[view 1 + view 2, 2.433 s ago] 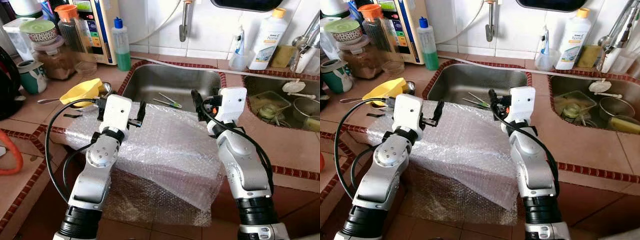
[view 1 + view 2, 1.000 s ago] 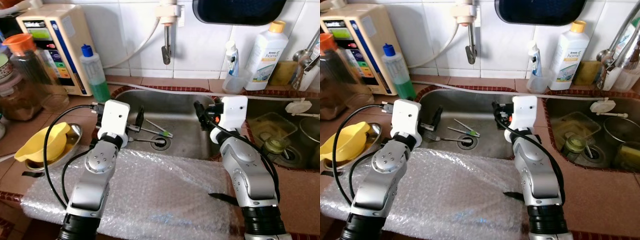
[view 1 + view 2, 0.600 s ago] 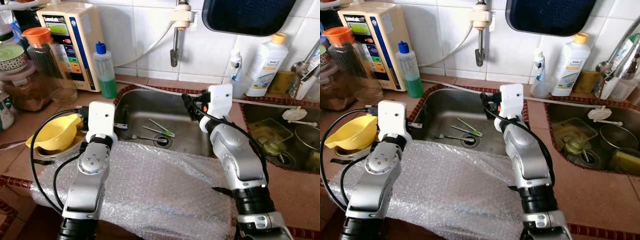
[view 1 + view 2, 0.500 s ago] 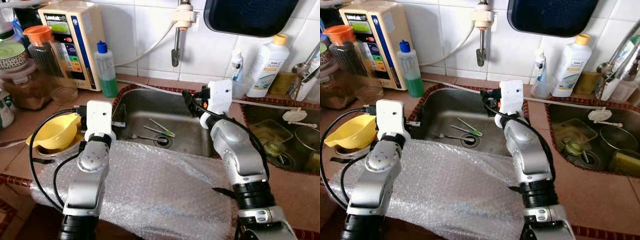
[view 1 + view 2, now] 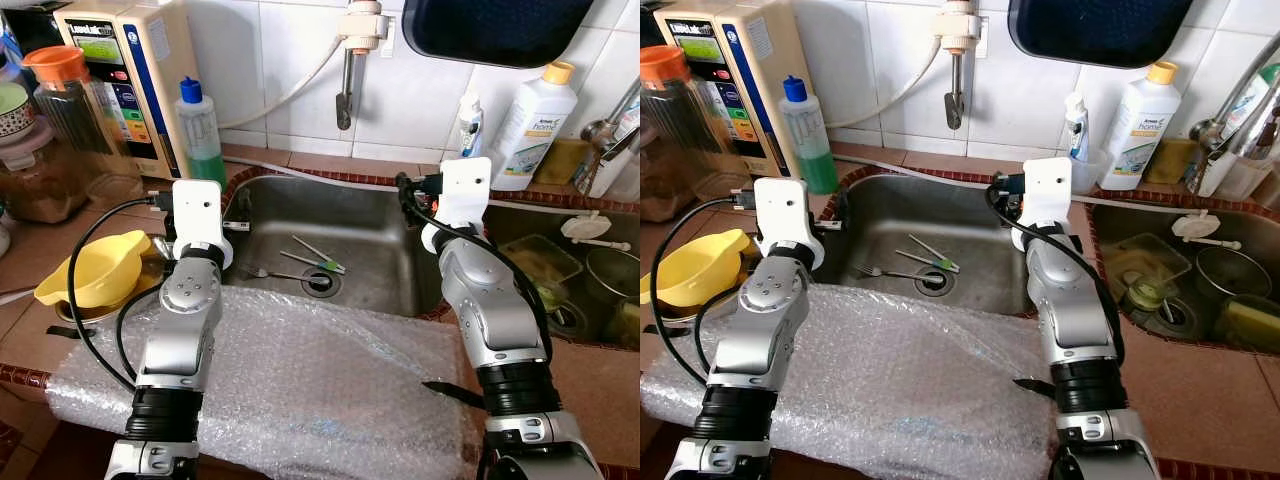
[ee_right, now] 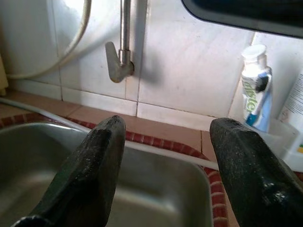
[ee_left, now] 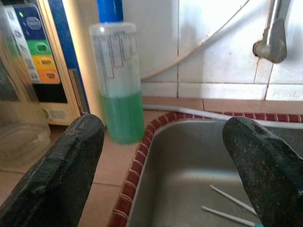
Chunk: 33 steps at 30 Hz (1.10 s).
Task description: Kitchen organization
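Two grippers are up over the sink (image 5: 380,215), and both are empty. My left gripper (image 7: 165,161) has its fingers spread wide, near the green bottle (image 7: 118,90). My right gripper (image 6: 163,165) is spread wide too, facing the tap (image 6: 120,42). A fork (image 5: 285,276) and some sticks (image 5: 318,255) lie down by the drain. I think those need picking up. I should go down slowly, straight over the fork, and close on its thin handle. The bubble wrap (image 5: 300,390) lies on the counter just below my arms.

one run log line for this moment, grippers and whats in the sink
left gripper: open, over sink's left rim | right gripper: open, over sink's back right | sink: fork, two green-tipped sticks | bubble wrap: on counter
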Motion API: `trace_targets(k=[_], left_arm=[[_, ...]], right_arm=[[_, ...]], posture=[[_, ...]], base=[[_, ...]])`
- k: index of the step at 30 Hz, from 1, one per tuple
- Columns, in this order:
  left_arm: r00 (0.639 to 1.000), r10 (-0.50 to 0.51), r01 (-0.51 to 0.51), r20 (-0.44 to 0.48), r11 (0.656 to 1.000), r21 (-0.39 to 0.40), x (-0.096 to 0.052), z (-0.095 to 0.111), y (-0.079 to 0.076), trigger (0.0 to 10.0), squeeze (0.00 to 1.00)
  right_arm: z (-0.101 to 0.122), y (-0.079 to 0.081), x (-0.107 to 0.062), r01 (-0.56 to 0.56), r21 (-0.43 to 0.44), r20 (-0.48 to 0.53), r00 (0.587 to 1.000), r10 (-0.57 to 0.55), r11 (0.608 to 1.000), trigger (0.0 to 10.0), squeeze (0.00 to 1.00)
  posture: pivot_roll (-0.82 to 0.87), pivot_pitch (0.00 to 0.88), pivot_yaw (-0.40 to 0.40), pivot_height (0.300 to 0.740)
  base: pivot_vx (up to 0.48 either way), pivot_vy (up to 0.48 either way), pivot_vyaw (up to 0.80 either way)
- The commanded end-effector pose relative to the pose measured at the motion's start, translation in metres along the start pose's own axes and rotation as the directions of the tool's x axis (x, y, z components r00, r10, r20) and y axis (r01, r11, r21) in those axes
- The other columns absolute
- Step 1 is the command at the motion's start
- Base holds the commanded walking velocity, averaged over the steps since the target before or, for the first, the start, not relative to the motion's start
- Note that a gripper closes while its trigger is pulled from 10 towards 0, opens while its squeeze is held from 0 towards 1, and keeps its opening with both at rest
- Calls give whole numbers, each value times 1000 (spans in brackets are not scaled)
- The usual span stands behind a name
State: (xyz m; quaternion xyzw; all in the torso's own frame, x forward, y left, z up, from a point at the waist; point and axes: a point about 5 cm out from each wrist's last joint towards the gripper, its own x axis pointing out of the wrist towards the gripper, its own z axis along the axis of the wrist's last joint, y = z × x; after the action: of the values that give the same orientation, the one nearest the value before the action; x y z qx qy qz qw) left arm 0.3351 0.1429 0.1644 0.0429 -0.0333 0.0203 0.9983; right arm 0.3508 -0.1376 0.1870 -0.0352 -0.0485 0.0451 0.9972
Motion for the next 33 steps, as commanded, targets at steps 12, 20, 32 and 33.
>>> trace_targets(k=[12,20,32,33], left_arm=[[989,56,-64,140,996,58,3,18,-3,10000,0],[961,230,-250,152,960,129,0,19,24,10000,0],[875,466,-481,129,868,127,-23,20,76,10000,0],[874,473,-485,112,866,124,-23,18,78,10000,0]], right_arm=[[5,-1,-1,3,0,20,1000,-3,1000,10000,0],[4,8,-4,-38,18,6,999,37,999,10000,0],[-2,22,-2,-101,62,-19,995,102,993,10000,0],[-2,23,-2,-104,63,-19,994,106,993,10000,0]], posture=[[35,0,-36,740],[65,0,-59,740],[140,0,-65,740],[140,0,-65,740]], base=[[0,0,0],[0,0,0],[0,0,0],[0,0,0]])
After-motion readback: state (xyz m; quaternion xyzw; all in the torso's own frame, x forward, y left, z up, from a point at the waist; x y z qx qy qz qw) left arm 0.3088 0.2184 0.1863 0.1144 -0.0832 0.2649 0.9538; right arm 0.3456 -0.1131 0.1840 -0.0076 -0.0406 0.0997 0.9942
